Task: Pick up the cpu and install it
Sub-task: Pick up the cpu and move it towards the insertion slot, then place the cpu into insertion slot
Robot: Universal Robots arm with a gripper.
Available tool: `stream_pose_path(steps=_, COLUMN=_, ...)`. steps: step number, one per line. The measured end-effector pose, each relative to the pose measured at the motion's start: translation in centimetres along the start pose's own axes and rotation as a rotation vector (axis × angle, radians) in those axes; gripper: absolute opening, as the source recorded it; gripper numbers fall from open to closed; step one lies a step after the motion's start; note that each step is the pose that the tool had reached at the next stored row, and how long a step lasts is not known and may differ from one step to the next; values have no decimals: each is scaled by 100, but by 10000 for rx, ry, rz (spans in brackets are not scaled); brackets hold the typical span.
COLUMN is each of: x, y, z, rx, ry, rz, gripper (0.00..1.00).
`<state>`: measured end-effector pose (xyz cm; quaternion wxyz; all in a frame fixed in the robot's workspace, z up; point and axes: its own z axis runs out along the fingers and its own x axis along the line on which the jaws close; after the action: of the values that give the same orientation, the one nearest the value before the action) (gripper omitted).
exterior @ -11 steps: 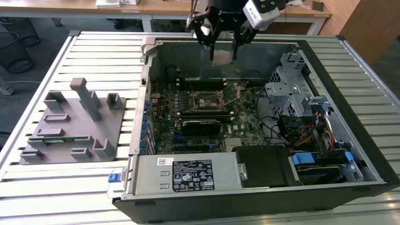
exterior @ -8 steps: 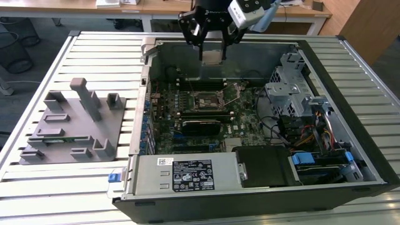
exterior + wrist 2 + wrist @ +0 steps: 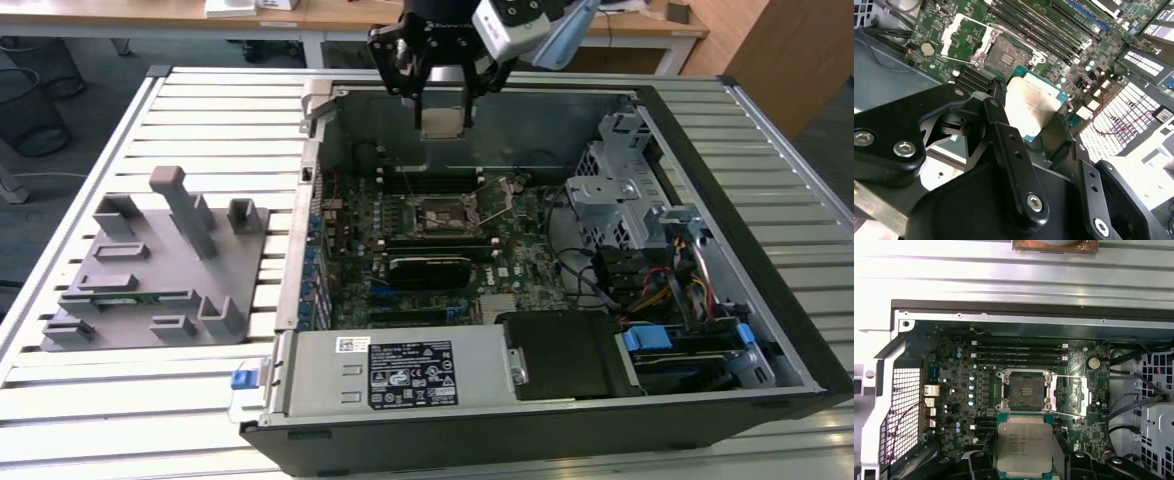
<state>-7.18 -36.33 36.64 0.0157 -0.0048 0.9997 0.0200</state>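
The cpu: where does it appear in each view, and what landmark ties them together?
Exterior view: cpu held in the tool, above the socket.
Second wrist view: cpu gripped by the tool, beside the socket.
First wrist view: cpu next to the socket.
Shared landmark: the open socket.
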Motion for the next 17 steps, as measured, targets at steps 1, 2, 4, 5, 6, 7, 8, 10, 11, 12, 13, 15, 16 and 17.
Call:
stream_pose_path(steps=1, x=14, y=0, z=0, rx=0, ry=0, rz=-1, gripper=53)
stream_pose_path(steps=2, x=28, y=0, z=0, rx=-1, ry=-1, rz=-1, gripper=53)
stream_pose_path(steps=4, x=54, y=1, z=-2, rx=0, ry=0, rz=-1, gripper=53)
stream_pose_path(steps=5, x=67, y=1, z=-2, rx=0, ry=0, rz=-1, gripper=53)
stream_pose_path(steps=6, x=81, y=1, z=-2, rx=-1, ry=0, rz=0, gripper=53)
stream_pose_path(steps=7, x=94, y=1, z=-3, rx=0, ry=0, rz=0, gripper=53)
stream_pose_path(steps=8, x=107, y=1, z=-3, rx=0, ry=0, rz=0, gripper=53)
stream_pose_path(steps=10, x=134, y=1, z=-4, rx=-1, ry=0, rz=-1, gripper=53)
stream_pose_path(steps=11, x=148, y=1, z=-4, rx=-1, ry=0, rz=0, gripper=53)
stream_pose_path(steps=12, x=161, y=1, z=-5, rx=0, ry=0, rz=-1, gripper=53)
stream_pose_path(steps=13, x=174, y=2, z=-5, rx=-1, ry=-1, rz=-1, gripper=53)
stream_pose_path(steps=15, x=201, y=2, z=-6, rx=0, ry=0, rz=0, gripper=53)
stream_pose_path(steps=16, x=214, y=2, z=-6, rx=-1, ry=0, rz=0, gripper=53)
stream_pose_path(steps=17, x=227, y=2, z=-6, rx=-1, ry=0, rz=-1, gripper=53)
